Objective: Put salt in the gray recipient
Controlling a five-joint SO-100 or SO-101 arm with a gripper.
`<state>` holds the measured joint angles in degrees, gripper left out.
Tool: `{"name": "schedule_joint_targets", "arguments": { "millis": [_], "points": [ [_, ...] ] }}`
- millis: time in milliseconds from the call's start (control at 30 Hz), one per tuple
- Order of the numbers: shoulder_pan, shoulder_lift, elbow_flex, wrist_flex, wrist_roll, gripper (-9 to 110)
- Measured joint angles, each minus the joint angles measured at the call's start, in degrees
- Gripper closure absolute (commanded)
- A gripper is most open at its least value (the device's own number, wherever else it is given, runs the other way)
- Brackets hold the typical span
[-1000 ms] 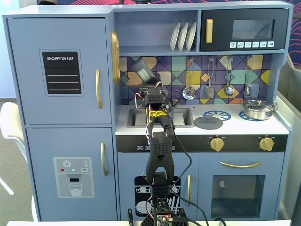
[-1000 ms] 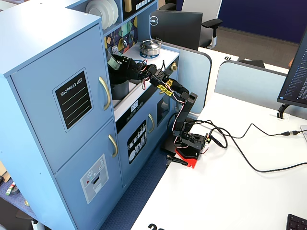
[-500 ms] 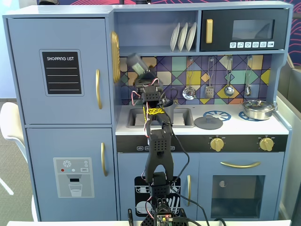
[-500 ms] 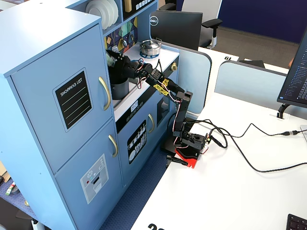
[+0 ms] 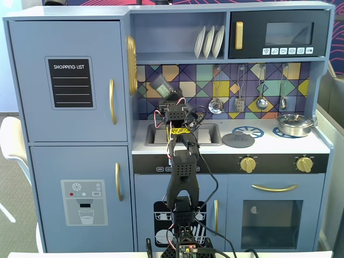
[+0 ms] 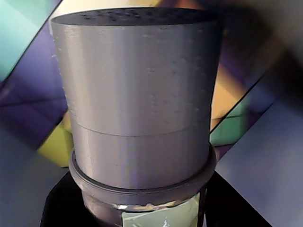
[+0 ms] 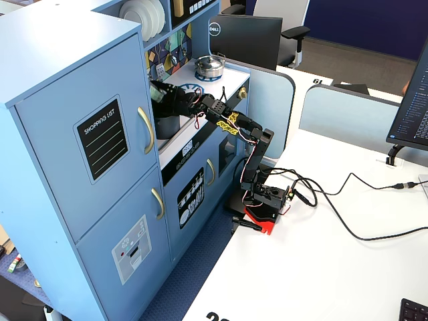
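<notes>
My gripper point(image 5: 165, 94) is shut on the salt shaker point(image 5: 160, 86) and holds it tilted above the sink, cap up toward the back wall. In the wrist view the shaker point(image 6: 142, 94) fills the frame: a gray cap with holes on top and the edge of a pale green label at the bottom, with black jaws on both sides of its body. In a fixed view from the side, the gripper point(image 7: 164, 95) holds the shaker point(image 7: 156, 91) just above the gray pot point(image 7: 167, 126), which stands in the sink area. From the front the arm hides the pot.
A flat dark gray lid with a knob point(image 5: 238, 140) lies on the counter right of the sink point(image 5: 156, 134). A shiny silver lidded pan point(image 5: 294, 124) sits on the right burner. Utensils point(image 5: 239, 102) hang on the back wall. A shelf point(image 5: 177, 56) runs above the gripper.
</notes>
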<state>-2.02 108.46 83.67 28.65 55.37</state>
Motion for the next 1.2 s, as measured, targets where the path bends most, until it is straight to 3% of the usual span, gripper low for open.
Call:
{"name": "schedule_joint_targets", "arguments": {
  "millis": [400,733,933,1200],
  "points": [
    [-4.48,-6.59,-15.56,-0.35,-0.88,102],
    [-0.18,-1.05,1.93,-1.93,-0.88,102],
    [-1.32,-1.76,0.00,-2.55,-1.76,102],
    [-3.08,-6.94,-13.01,-1.93,-14.68,101]
  ]
}}
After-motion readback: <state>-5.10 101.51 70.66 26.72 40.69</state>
